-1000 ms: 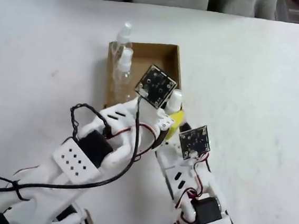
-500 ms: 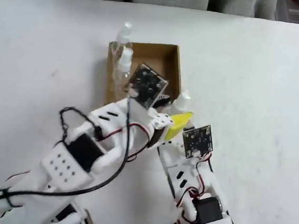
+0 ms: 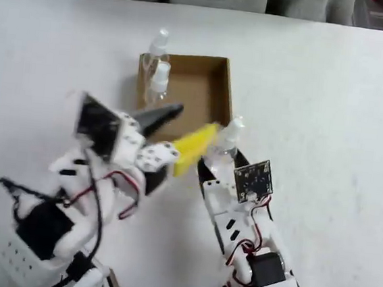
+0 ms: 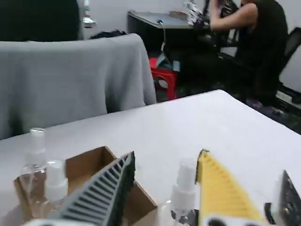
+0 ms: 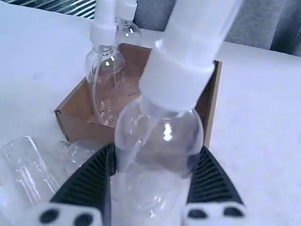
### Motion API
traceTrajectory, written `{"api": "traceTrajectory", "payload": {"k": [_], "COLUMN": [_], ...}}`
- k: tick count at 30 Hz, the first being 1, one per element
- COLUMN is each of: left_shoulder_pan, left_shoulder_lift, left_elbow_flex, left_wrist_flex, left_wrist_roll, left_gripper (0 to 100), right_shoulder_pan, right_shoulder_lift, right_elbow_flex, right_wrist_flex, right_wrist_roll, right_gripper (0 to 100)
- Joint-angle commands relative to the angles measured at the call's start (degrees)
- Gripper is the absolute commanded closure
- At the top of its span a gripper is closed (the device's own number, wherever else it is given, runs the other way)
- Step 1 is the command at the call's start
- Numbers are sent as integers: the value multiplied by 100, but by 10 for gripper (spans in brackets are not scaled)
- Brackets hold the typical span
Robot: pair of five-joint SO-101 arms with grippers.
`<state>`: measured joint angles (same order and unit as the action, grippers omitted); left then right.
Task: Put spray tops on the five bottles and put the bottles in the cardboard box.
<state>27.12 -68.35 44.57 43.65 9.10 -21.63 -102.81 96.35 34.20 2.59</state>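
bottle with spray top [image 3: 160,45] [image 3: 158,86] [image 3: 227,141]: three are counted | bottle without top [image 5: 23,162] [image 5: 70,150]: two are counted | cardboard box [image 3: 221,92]: one is counted | arm [image 3: 85,194] [image 3: 250,237]: two are counted

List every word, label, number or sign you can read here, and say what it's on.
No text can be read.
The bottle in the right tool: clear, no label seen.
The cardboard box: plain walls, no print seen.
The circuit board on the right arm: any marks too small to read.
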Motion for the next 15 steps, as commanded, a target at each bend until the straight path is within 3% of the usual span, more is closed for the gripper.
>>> {"api": "traceTrajectory", "payload": {"k": [1, 4, 15], "left_shoulder_pan": [-743, -1235, -2879], "left_shoulder_lift": [-312, -514, -2378], "left_elbow_flex": [229, 651, 2725], "left_wrist_flex": [53, 26, 18], "left_wrist_roll": [-18, -18, -26], "left_gripper": [867, 985, 977], "right_shoulder_pan": [145, 259, 286], "right_shoulder_lift": [-48, -48, -48], "right_elbow_flex": [53, 53, 9], "right_wrist_flex": [-84, -259, -1543], "right_wrist_roll": [-26, -26, 26], "right_gripper": [984, 984, 984]}}
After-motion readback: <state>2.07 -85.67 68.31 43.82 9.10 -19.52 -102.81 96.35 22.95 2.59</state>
